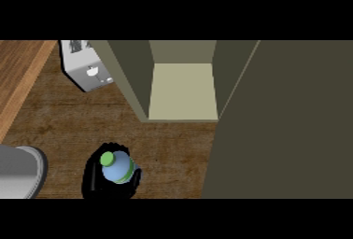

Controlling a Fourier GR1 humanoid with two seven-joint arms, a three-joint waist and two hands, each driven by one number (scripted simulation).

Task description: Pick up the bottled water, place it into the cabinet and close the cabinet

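A black hand (pixel 96 179) curls around the bottled water (pixel 117 167) above the table (pixel 172 144), near the lower edge, short of the open cabinet (pixel 183 91). The carrying step seems underway; next, the bottle needs lifting forward onto the pale shelf, clear of the open door (pixel 283 121).

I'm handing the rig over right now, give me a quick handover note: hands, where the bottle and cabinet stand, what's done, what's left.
One black hand, at the view's lower left, is curled round the bottled water; which hand it is cannot be told from this view, and no other hand shows.
The bottle, light blue with a green cap, is over the wooden counter, in front of the cabinet.
The cabinet's door stands open at the right; no item shows on its shelf.
Done: bottle grasped.
Left: set the bottle inside, let go, swing the door shut.
A toaster stands left of the cabinet; a grey pot sits at the left edge.
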